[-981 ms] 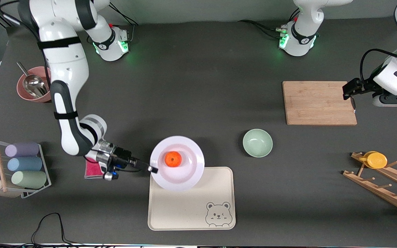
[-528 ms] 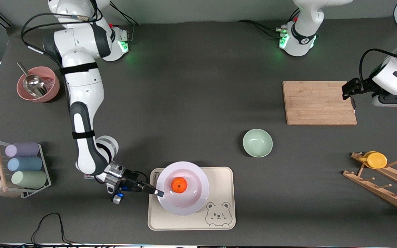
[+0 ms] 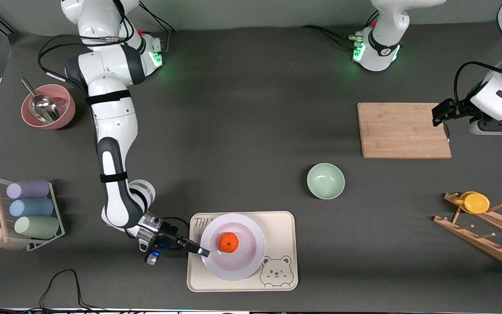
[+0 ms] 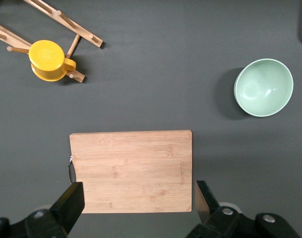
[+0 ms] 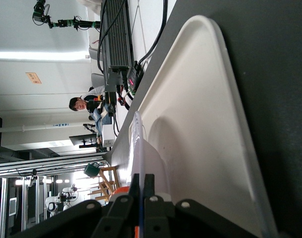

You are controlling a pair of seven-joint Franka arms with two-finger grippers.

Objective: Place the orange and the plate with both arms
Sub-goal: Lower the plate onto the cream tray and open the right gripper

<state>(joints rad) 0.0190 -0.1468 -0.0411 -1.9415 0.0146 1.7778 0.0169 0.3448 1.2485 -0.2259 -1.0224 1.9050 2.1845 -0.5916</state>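
The dark tabletop (image 3: pixel 242 109) carries all items. Right arm (image 3: pixel 111 144): reaches from its base at the 11 o'clock corner of the front view down toward 7 o'clock. Beige bear tray (image 3: pixel 277 226): lies at 6 o'clock, nearest the front camera. Wooden cutting board (image 3: pixel 403 130): lies at about 2 o'clock, toward the left arm's end. The plate (image 3: pixel 251 257): over the tray, covering its middle; whether it rests fully on the tray or is slightly lifted at the gripped edge is not clear. Mint-green bowl (image 3: pixel 325 180): stands between tray and board. Right gripper (image 3: pixel 203 251): at the plate's 9 o'clock rim, its fingers (image 5: pixel 135 188) closed to a thin slit on that rim, as the right wrist view shows. Left gripper (image 4: pixel 136 198): waits over the board's edge at the left arm's end, fingers (image 4: pixel 72 201) spread wide and holding nothing. The orange (image 3: pixel 228 242): sits at the plate's centre.
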